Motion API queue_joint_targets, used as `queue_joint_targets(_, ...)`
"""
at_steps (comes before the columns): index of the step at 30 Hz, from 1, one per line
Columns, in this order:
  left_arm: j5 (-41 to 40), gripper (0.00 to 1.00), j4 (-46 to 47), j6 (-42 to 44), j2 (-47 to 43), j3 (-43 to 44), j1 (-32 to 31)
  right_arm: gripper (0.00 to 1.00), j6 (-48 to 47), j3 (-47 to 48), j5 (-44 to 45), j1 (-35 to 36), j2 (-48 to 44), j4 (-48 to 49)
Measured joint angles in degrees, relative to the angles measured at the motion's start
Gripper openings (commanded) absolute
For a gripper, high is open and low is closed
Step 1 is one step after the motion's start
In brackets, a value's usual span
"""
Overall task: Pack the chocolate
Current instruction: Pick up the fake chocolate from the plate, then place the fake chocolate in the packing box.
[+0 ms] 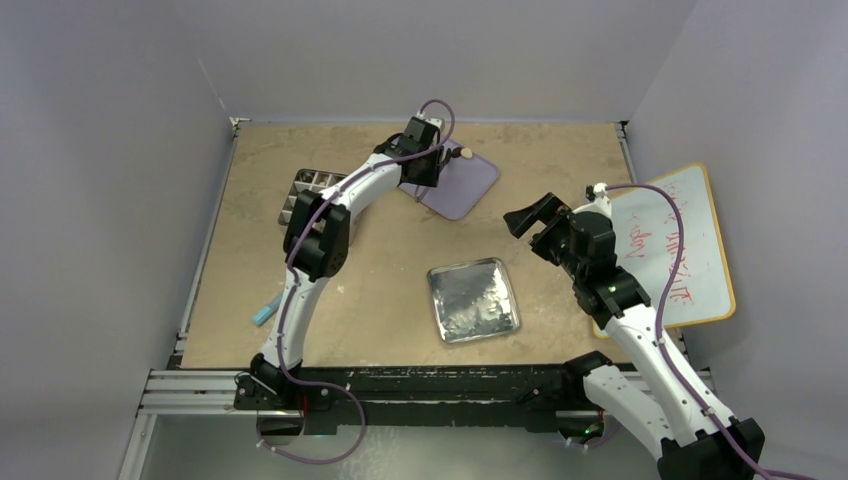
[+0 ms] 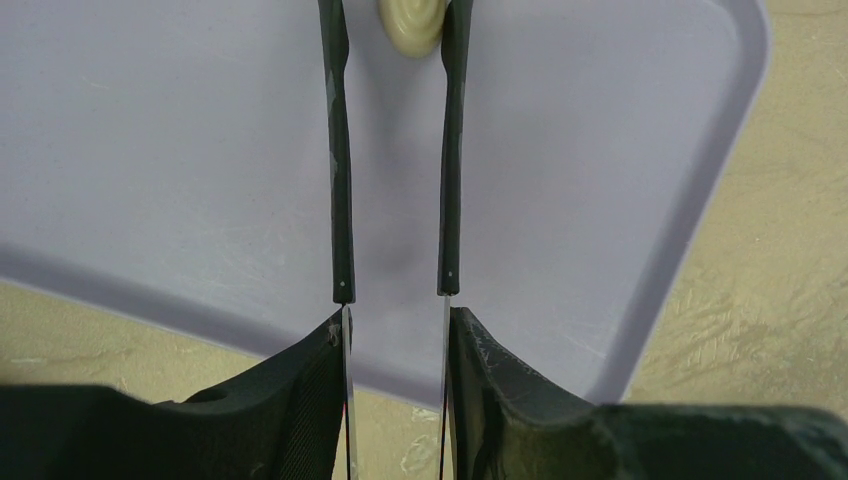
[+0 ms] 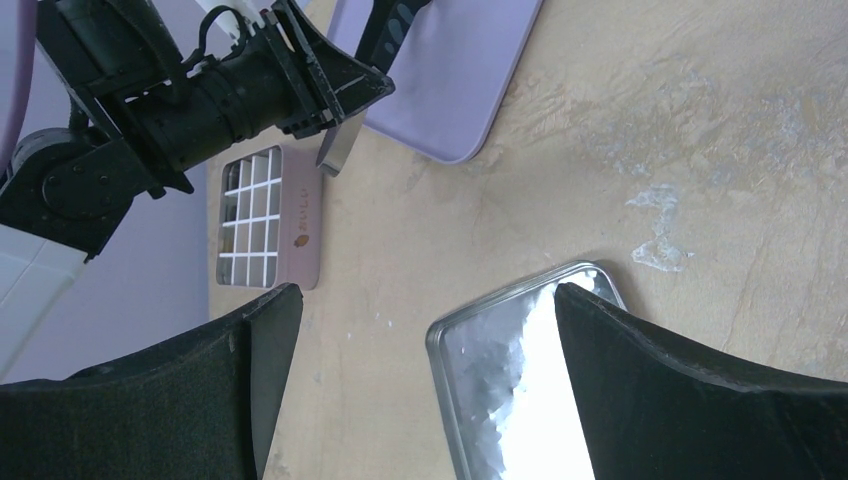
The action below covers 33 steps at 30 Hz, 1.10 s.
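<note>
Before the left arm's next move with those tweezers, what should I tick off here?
1. Black tweezers held in the left gripper: ok.
2. Tweezer tips either side of the cream-white round chocolate piece: ok.
3. Tips actually pinching it: cannot tell.
4. Piece within the lilac plastic tray: ok.
5. Gridded compartment box uncovered: ok.
6. Right gripper open, clear of the shiny metal tray: ok.

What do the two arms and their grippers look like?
The left arm and right arm have white links, black joints and a thin purple cable alongside. The left gripper and right gripper have broad, matte black fingers.
</note>
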Motion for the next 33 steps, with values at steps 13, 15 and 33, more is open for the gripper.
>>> queue_joint_targets(13, 1.6, 0.29, 1.64, 0.5, 0.7, 0.31, 0.48, 0.98, 0.0, 0.0, 0.04, 0.0, -0.02, -0.02)
queue_joint_targets(15, 1.73, 0.28, 1.64, 0.44, 0.9, 0.35, 0.48, 0.98, 0.0, 0.02, 0.07, 0.0, -0.04, -0.02)
queue_joint_targets(33, 1.86, 0.25, -0.72, -0.22, -2.67, -2.97, 0.48, 0.98, -0.02, 0.0, 0.37, 0.0, -1.16, -0.02)
